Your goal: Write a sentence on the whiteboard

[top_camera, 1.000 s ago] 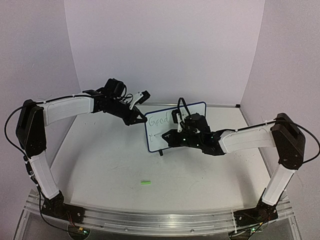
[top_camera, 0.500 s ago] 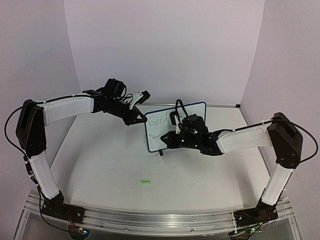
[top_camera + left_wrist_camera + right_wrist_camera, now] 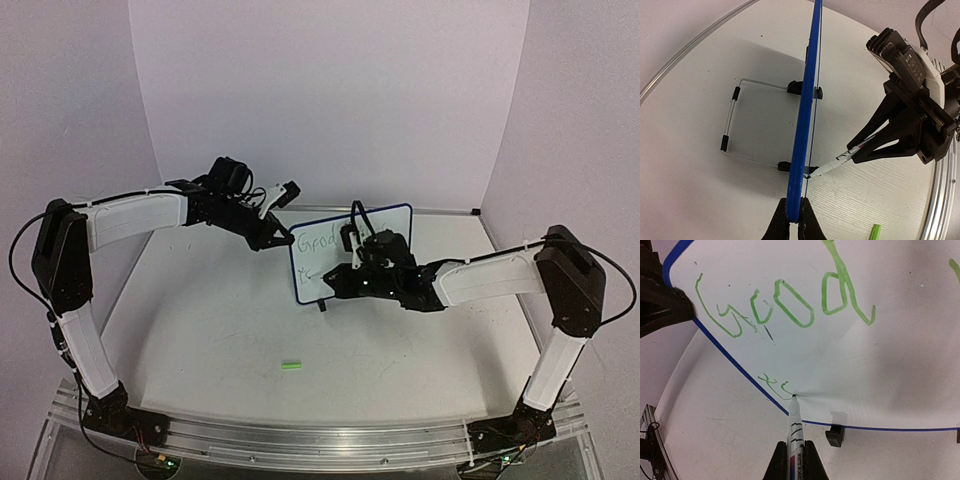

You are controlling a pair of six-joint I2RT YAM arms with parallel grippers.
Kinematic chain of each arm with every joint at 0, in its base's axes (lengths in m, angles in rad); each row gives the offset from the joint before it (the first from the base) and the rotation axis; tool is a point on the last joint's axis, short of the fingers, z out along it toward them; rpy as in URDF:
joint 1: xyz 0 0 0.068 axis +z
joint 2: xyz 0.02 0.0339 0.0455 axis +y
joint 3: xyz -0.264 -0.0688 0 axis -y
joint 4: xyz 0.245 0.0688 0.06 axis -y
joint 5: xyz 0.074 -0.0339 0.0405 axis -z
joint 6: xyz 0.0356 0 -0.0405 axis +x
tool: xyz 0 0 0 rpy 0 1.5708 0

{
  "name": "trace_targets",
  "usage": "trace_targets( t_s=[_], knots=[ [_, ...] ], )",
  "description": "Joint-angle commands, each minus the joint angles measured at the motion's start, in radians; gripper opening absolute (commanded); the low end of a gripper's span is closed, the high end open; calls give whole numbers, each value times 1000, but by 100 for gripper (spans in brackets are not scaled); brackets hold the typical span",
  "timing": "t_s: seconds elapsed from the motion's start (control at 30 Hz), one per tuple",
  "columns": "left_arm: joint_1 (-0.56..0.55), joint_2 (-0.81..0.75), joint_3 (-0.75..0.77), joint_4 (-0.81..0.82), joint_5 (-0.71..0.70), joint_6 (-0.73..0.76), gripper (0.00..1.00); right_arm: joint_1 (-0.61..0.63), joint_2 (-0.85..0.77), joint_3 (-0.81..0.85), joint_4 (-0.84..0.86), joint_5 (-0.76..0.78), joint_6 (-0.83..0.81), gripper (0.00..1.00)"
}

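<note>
Though begun, leaves most of the sentence (image 3: 790,302) unwritten: "Good", more green marking to its right, plus first strokes below on the whiteboard (image 3: 900,370), upright toward the table's (image 3: 220,320) back, edge pinched in the left gripper (image 3: 794,210), marker (image 3: 794,420) clamped in the right gripper (image 3: 796,447).

I was working in what looked like a robotics lab test cell. Plain pale backdrop panels (image 3: 330,90) boxed a white counter (image 3: 200,320) on three sides. Along the bottom of the frame an aluminium rail (image 3: 320,436) carried the left arm base (image 3: 105,406) and the right arm base (image 3: 508,434), each beside a small green indicator light (image 3: 166,462).
</note>
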Motion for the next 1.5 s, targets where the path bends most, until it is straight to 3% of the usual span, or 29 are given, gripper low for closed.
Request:
trace_targets(
  t_s=[0.0,1.47],
  knots=[
    [6,-18,-16,-22,-81,57,0,-8,-52,14,12,73,-14,0],
    [6,-25,-16,-23,-84,58,0,-8,-48,33,18,-6,-18,0]
  ],
)
